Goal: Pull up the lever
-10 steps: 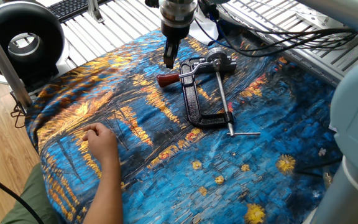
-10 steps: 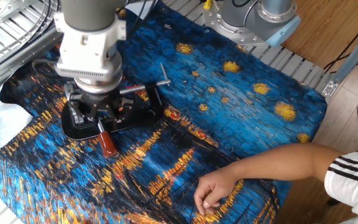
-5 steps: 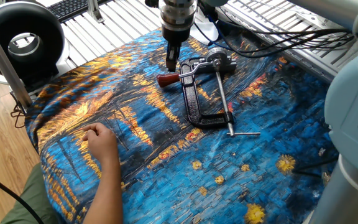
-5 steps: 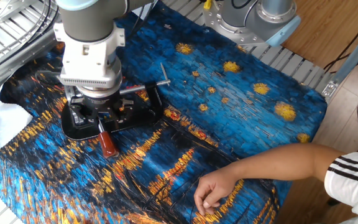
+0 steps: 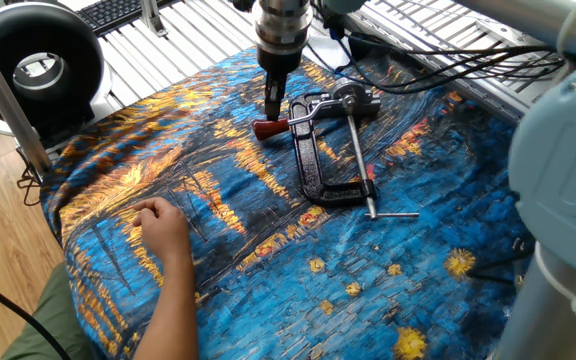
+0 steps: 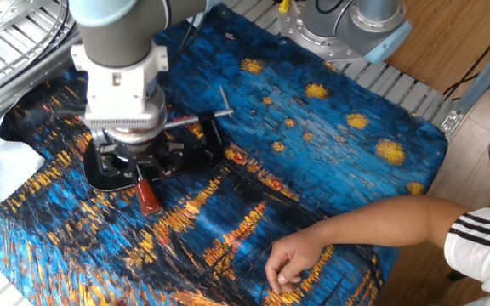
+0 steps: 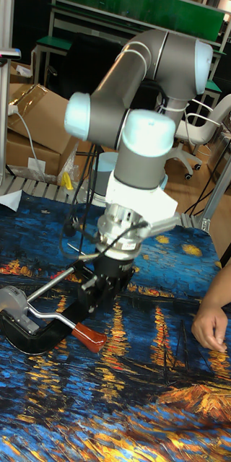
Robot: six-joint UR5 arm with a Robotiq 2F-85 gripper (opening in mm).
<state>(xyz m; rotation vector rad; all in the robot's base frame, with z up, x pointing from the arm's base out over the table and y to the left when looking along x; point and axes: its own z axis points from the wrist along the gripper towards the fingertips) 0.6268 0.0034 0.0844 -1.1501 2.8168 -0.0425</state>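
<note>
A black C-shaped clamp (image 5: 313, 165) lies flat on the blue and orange painted cloth (image 5: 268, 260). Its lever (image 5: 268, 127) is a short silver arm with a dark red sleeve, and it points away from the clamp body, low over the cloth. My gripper (image 5: 273, 108) hangs straight down over the lever's red sleeve, near where it meets the silver arm. In the other fixed view the gripper (image 6: 137, 170) looks open, with a finger on each side of the lever (image 6: 149, 197). The tall fixed view shows the gripper (image 7: 97, 299) just above the lever (image 7: 90, 337).
The clamp's long silver threaded rod (image 5: 360, 160) with a crossbar runs along the clamp. A person's hand (image 5: 163, 225) rests on the cloth near the front edge. A black round fan (image 5: 33, 65) stands at the back left. Cables (image 5: 418, 70) trail behind the clamp.
My gripper has come down a little toward the lever. The clamp, the lever and the person's hand have stayed where they were.
</note>
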